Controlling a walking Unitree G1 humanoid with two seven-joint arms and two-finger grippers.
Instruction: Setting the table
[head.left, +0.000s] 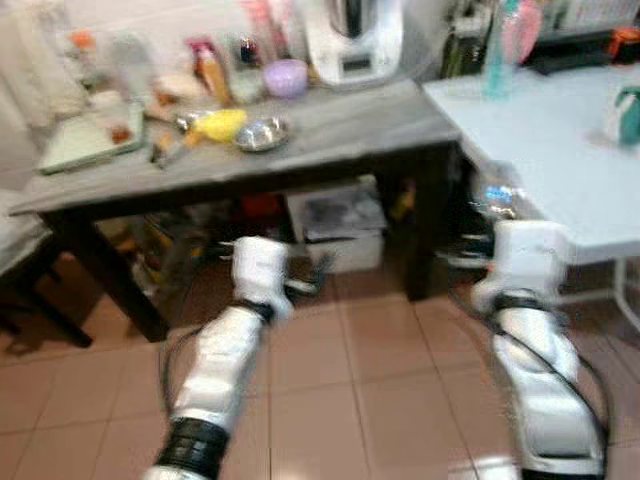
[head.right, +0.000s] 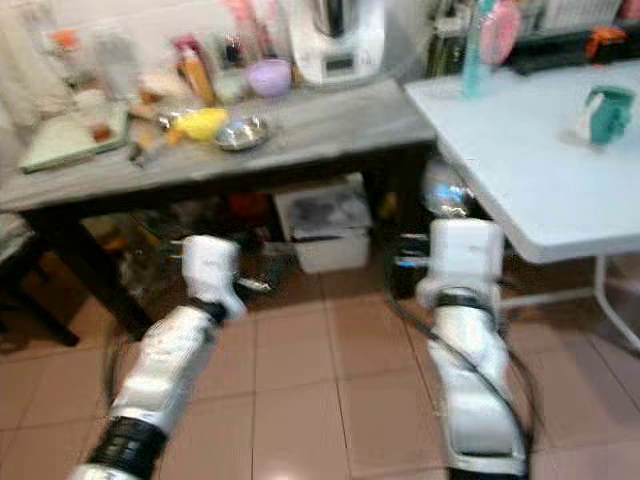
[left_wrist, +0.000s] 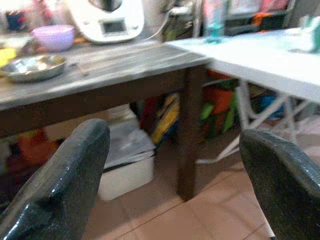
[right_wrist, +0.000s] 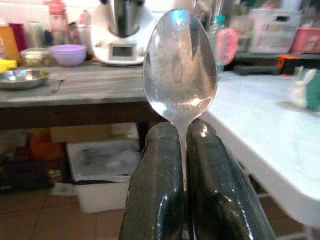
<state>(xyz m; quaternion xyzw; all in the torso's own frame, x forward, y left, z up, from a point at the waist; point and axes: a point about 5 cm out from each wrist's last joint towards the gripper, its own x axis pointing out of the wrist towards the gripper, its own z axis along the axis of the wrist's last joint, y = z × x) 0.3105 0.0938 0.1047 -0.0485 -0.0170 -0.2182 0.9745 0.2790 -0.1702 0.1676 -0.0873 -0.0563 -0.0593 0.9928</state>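
My right gripper (right_wrist: 182, 127) is shut on the neck of a shiny metal spoon (right_wrist: 180, 65), whose bowl sticks up beyond the fingertips. In the head views the spoon (head.right: 447, 190) glints just ahead of the right hand, beside the left edge of the white table (head.left: 560, 150). My left gripper (left_wrist: 175, 140) is open with nothing between its fingers (left_wrist: 75, 170). It is held over the tiled floor in front of the grey wooden table (head.left: 350, 125). A steel bowl (head.left: 262, 133) and a purple bowl (head.left: 286, 76) stand on that table.
The grey table also carries a white kitchen appliance (head.left: 352, 40), a yellow object (head.left: 222, 123), bottles and a pale tray (head.left: 90, 140). A white box (head.left: 340, 225) and clutter sit under it. On the white table stand a teal bottle (head.left: 497, 50) and a teal cup (head.left: 625, 115).
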